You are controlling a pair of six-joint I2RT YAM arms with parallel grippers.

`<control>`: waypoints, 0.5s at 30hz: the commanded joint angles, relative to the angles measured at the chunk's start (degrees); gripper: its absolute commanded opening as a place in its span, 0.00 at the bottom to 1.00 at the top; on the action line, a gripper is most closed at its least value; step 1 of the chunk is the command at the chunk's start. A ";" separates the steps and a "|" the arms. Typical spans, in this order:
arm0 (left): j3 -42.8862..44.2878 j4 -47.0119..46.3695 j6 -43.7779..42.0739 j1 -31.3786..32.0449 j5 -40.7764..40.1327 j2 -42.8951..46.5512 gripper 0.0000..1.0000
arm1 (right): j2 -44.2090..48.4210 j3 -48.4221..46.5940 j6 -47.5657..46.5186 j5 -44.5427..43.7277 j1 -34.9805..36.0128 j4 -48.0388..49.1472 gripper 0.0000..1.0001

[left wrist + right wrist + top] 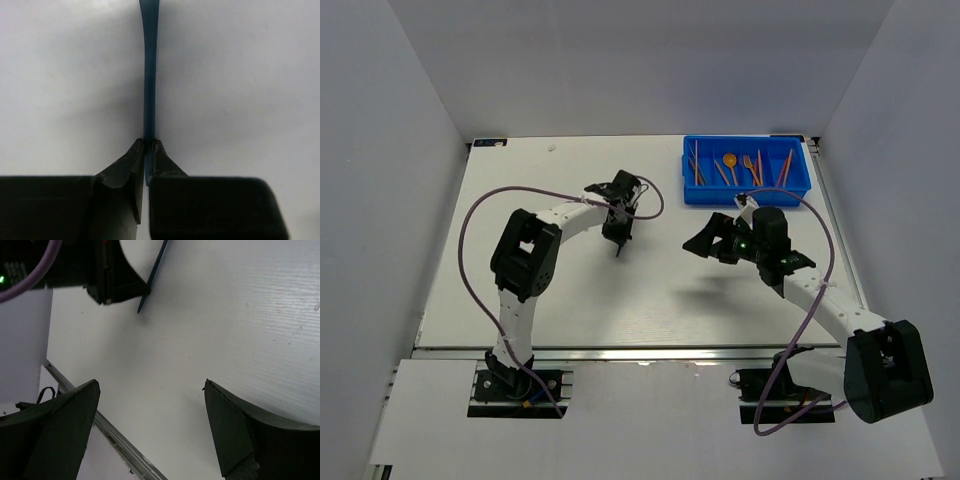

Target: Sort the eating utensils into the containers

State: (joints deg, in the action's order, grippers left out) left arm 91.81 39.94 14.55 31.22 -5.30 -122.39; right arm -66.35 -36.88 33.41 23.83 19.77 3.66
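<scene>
My left gripper (pixel 148 142) is shut on a thin dark grey-blue utensil (pixel 149 75), seen edge on, so I cannot tell whether it is a fork, spoon or knife. In the top view this gripper (pixel 618 238) hangs over the middle of the table with the utensil's tip (pixel 619 251) below it. My right gripper (pixel 150 385) is open and empty above bare table; in the top view it (pixel 700 241) sits right of the left one. The blue tray (pixel 747 196) stands at the back right and holds several orange utensils, among them a spoon (pixel 730 161) and a fork (pixel 750 163).
The white table (pixel 550 290) has grey walls on three sides. Its near edge shows as a metal rail (pixel 110 432) in the right wrist view. Purple cables loop from both arms. The left gripper's finger (pixel 117 282) and the blue utensil (pixel 154 272) show in the right wrist view.
</scene>
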 commanded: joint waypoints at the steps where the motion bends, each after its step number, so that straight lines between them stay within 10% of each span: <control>1: -7.77 -7.75 5.13 2.78 6.94 9.87 0.00 | -0.98 2.86 8.32 -1.85 0.44 10.54 0.89; 15: -19.04 -25.52 14.37 9.38 17.51 22.28 0.00 | -10.55 -0.38 19.41 -11.35 5.89 20.25 0.85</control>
State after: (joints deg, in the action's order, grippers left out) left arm 73.56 18.61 26.76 39.66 8.71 -102.39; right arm -75.18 -33.61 50.87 15.27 24.91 20.03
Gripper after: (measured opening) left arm 0.162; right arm 0.852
